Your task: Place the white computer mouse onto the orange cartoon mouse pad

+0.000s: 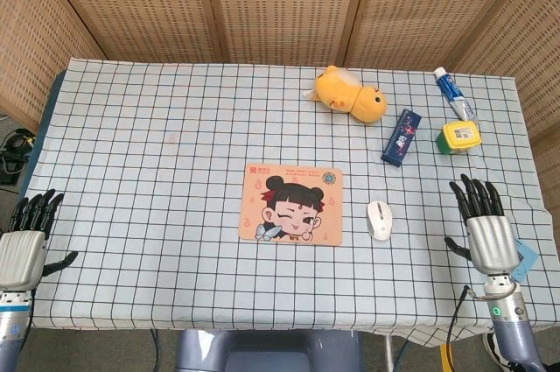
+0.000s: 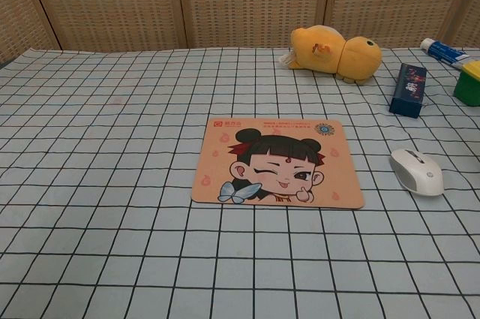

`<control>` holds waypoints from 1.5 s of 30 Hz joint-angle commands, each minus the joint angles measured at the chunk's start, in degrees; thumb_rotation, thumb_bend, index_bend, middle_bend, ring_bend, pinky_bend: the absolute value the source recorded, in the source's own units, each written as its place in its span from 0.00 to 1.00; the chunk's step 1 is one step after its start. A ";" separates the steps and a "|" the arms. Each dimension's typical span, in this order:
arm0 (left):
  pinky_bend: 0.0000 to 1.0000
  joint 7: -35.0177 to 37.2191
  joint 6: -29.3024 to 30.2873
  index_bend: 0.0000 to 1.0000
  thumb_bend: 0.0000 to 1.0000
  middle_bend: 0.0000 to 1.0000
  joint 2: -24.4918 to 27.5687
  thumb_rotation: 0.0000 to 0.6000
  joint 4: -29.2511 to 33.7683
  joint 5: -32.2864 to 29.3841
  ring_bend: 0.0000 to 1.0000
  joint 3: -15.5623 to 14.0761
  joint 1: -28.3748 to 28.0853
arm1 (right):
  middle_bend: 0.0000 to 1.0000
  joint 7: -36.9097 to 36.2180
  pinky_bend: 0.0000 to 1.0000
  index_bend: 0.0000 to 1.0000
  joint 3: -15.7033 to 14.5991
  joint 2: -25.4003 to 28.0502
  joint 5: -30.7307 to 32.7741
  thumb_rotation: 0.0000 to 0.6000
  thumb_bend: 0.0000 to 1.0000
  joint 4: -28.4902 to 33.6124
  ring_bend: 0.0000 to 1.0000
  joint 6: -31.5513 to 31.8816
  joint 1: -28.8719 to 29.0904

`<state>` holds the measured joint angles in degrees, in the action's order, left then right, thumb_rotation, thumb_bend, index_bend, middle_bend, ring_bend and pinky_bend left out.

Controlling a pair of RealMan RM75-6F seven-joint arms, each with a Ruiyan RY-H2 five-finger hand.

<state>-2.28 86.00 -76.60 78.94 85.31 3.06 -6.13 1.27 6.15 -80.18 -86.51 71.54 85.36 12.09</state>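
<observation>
The mouse (image 1: 379,220) lies on the checked worktop (image 1: 157,144) just beside the pad (image 1: 291,204), at the pad's 3 o'clock, not touching it. The right hand (image 1: 483,225) rests near the worktop's edge at the mouse's 3 o'clock, fingers spread and holding nothing. The left hand (image 1: 28,239) sits at the pad's 9 o'clock, well apart, fingers likewise spread and empty. At the pad's 1 o'clock lie a yellow plush (image 1: 350,94) and a dark box (image 1: 402,136).
</observation>
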 commanded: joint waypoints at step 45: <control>0.00 -0.72 0.62 0.00 0.00 0.00 -0.42 1.00 -0.42 -0.36 0.00 0.83 -0.12 | 0.21 -23.99 0.13 0.27 -12.17 -6.18 -27.47 1.00 0.12 -37.47 0.06 2.89 19.97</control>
<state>-3.01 86.61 -77.02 78.52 84.92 3.90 -6.26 -22.87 -5.02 -85.45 -113.05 34.82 88.64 31.24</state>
